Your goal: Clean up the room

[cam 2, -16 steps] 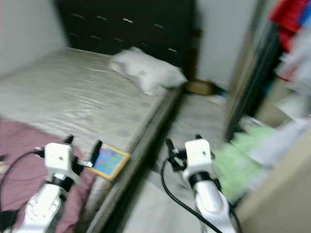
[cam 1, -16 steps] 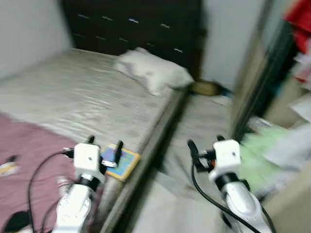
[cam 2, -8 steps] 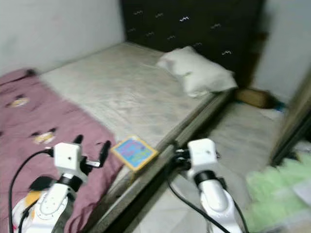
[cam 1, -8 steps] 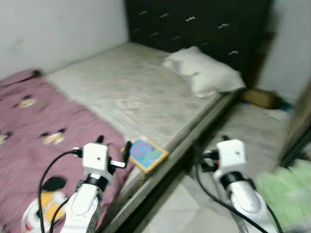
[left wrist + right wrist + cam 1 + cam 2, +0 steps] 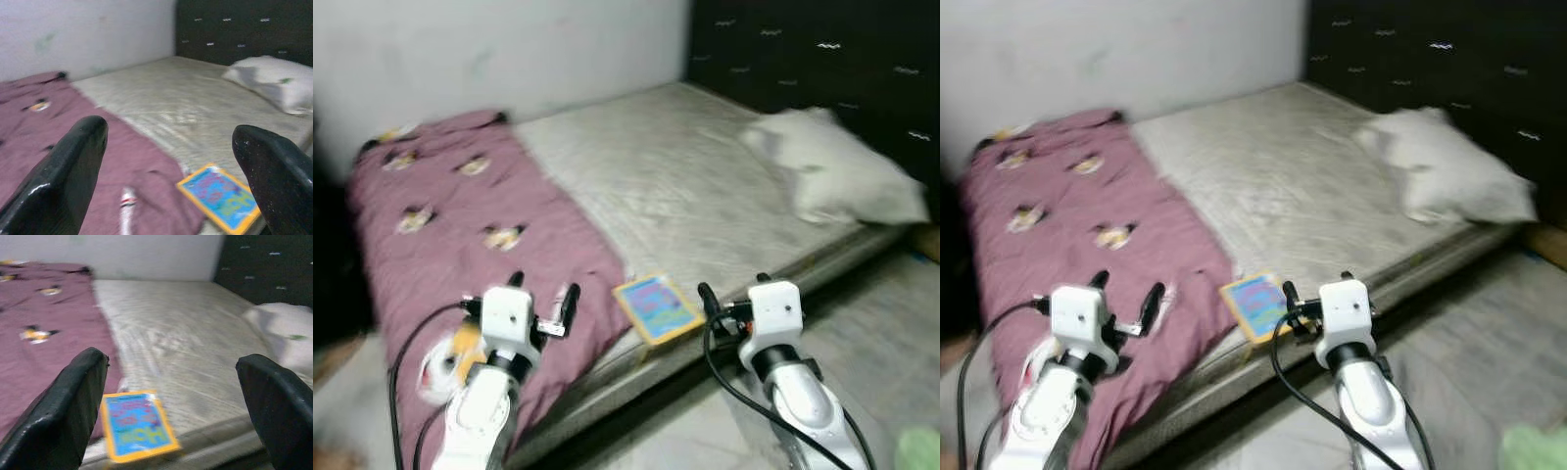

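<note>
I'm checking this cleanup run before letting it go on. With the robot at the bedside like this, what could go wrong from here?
1. The book lies at the very edge of the mattress; a clumsy nudge might push it off onto the floor.
2. The purple blanket hangs over the bed's side beside the book, so the open left hand might snag cloth instead.
3. The views are blurred, so aiming the open right hand may be off.

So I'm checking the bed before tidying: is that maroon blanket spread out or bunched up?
Spread out: the blanket lies flat over one end of the mattress.
</note>
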### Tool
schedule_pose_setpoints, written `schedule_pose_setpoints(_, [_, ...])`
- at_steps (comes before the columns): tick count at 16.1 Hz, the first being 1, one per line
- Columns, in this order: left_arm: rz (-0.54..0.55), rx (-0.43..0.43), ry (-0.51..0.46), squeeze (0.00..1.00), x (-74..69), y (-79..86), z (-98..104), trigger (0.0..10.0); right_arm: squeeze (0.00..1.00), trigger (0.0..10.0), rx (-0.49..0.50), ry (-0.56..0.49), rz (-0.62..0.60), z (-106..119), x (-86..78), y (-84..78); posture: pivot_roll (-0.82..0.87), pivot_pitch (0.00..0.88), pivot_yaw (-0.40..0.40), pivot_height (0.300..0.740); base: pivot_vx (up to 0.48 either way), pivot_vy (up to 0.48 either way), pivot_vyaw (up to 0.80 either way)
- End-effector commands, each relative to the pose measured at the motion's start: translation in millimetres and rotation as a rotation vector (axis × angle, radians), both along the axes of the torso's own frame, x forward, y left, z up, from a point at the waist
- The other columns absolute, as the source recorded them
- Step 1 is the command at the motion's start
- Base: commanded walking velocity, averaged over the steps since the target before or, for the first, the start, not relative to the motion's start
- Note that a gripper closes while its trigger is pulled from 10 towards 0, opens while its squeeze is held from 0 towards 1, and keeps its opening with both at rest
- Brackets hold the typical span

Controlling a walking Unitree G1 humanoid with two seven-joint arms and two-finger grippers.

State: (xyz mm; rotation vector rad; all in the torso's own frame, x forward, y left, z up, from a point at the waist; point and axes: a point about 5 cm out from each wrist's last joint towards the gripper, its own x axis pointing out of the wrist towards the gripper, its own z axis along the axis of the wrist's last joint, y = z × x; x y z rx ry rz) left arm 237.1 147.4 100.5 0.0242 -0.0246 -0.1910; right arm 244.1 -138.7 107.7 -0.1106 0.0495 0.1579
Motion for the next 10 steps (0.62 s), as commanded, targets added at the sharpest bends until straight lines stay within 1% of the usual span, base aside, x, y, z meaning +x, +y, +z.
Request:
schedule_pose_setpoints(1, [0.003,0.010,-0.007,0.00,0.8,1.5,1.3,10.0,0.00,10.0,0.008,-0.003,0.017,0.4,1.1,3.5,-0.06,0.004,-0.002,0.740,0.000,0.000,0.80])
schedule_pose_setpoints(7, [-0.003,0.007,-0.007,0.00,1.7,-0.7,1.4,10.0,0.00,10.0,0.003,-0.004,0.022,-0.3,1.6,3.0,-0.06,0.004,-0.004,0.740,0.000,0.000,0.80])
schedule_pose_setpoints(10, [-0.007,0.007,-0.010,0.00,2.7,-1.6,1.9,10.0,0.00,10.0,0.007,-0.012,0.029,-0.2,5.5,5.6,-0.06,0.000,0.000,0.740,0.000,0.000,0.80])
